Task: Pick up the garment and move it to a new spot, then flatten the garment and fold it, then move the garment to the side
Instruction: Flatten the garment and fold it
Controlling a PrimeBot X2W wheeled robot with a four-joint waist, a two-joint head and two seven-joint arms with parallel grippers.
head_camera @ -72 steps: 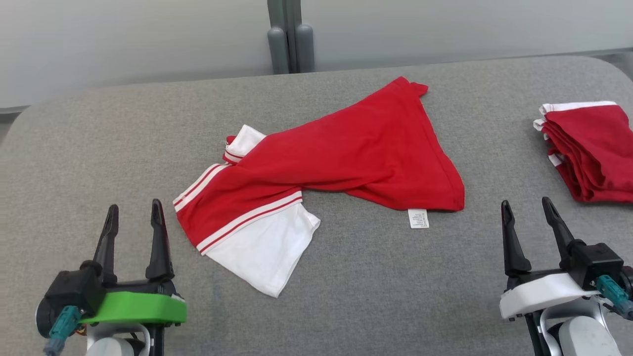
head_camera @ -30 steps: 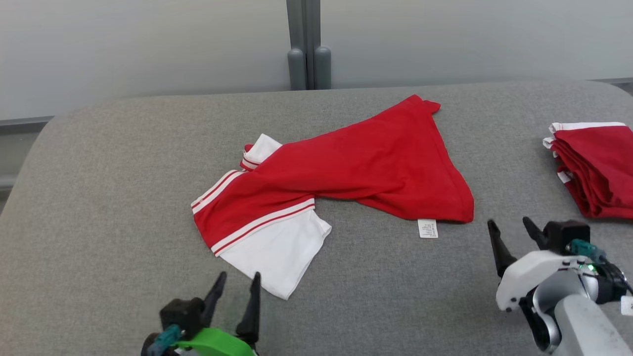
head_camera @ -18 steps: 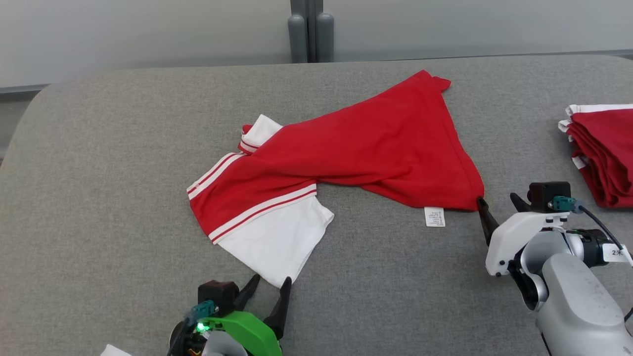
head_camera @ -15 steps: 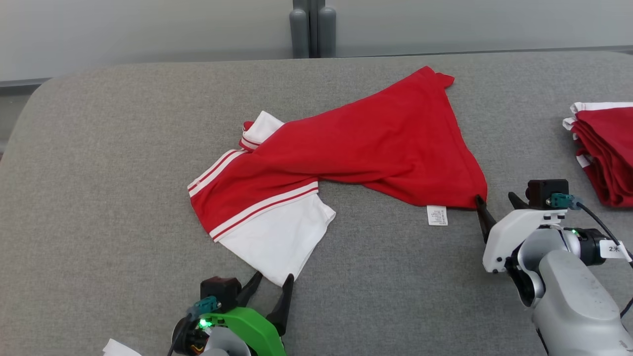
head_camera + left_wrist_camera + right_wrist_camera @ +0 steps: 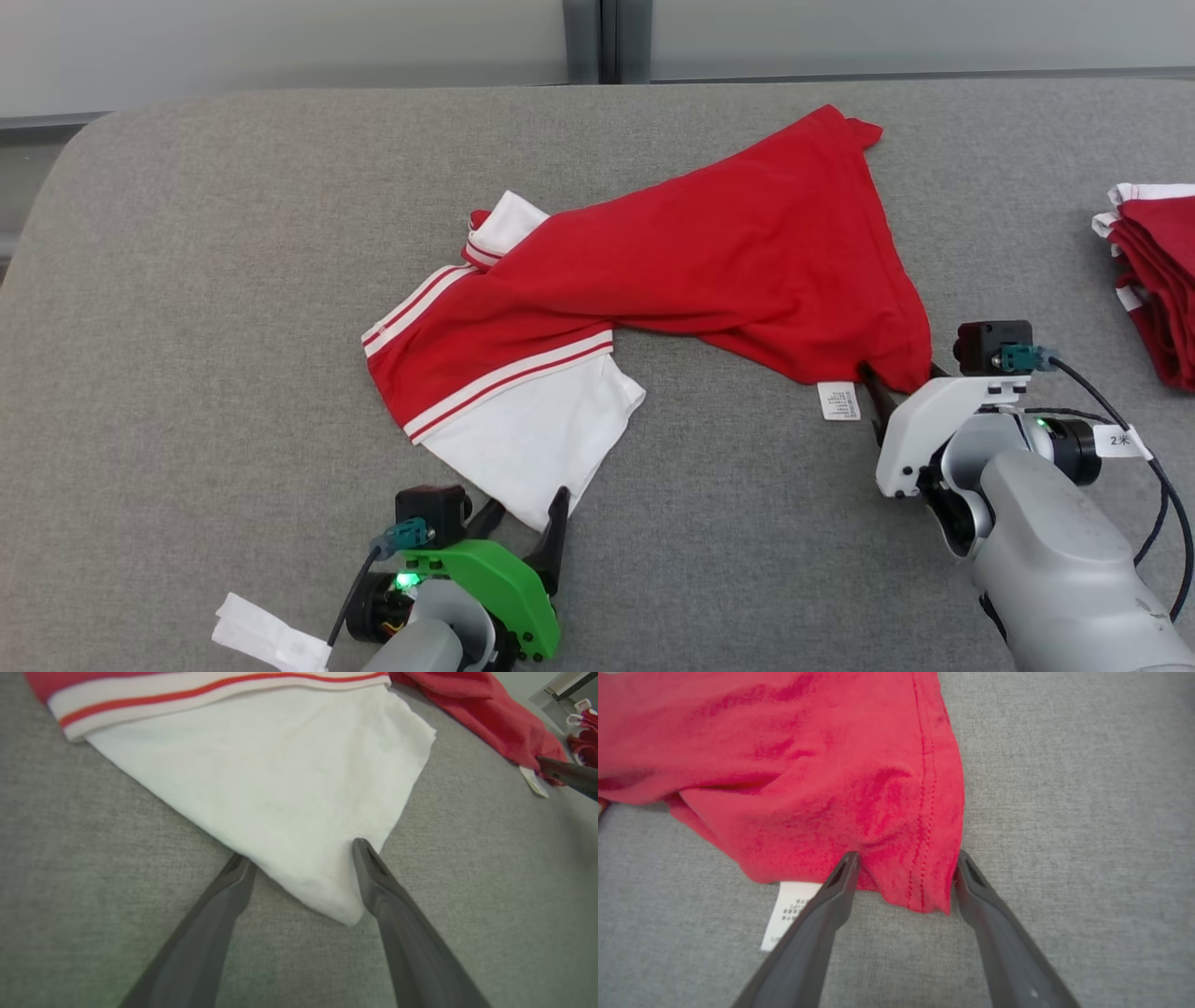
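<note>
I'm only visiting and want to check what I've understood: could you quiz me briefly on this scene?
1. True or false: the left gripper is shut on the garment.
2. What colour is the garment corner between the right gripper's fingers? A white, B red, C grey.
3. What small white thing lies beside that corner?
Key: 1 false, it stands open; 2 B; 3 the care label.
</note>
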